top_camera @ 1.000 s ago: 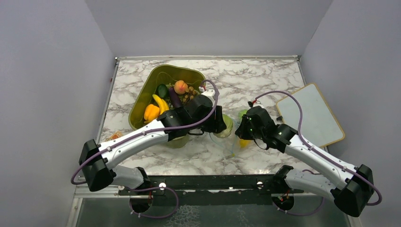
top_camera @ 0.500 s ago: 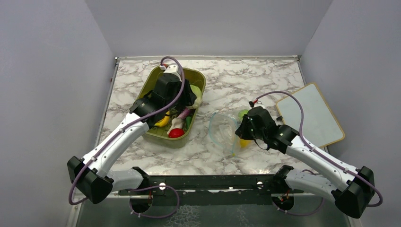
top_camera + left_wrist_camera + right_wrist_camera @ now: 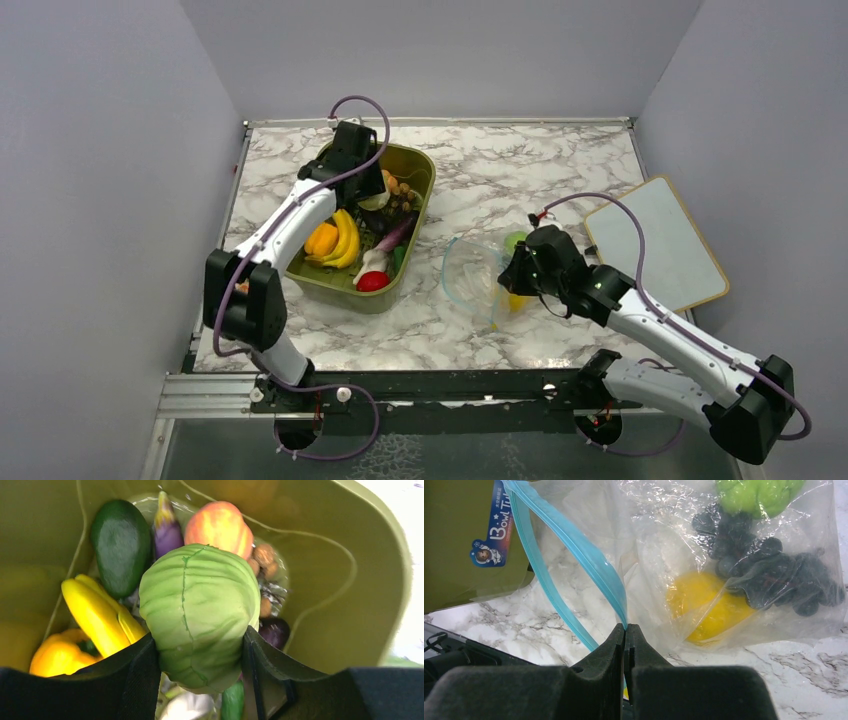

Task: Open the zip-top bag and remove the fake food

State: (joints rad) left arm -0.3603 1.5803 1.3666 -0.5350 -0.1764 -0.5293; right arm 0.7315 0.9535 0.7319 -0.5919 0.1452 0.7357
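Observation:
The clear zip-top bag lies open on the marble, its blue zipper strip spread wide. My right gripper is shut on that strip at the bag's near lip. Fake food inside the bag: a yellow piece, a dark purple bunch and a bright green piece. My left gripper is shut on a light green cabbage, held above the olive bin. Both fingers press its sides.
In the bin lie a peach, an avocado, an eggplant, bananas and a yellow-orange pepper. A white board rests at the right edge. Grey walls enclose the table.
My left arm has swung from the bag's mouth back over the bin, carrying the green cabbage. The right gripper has kept its hold on the bag.

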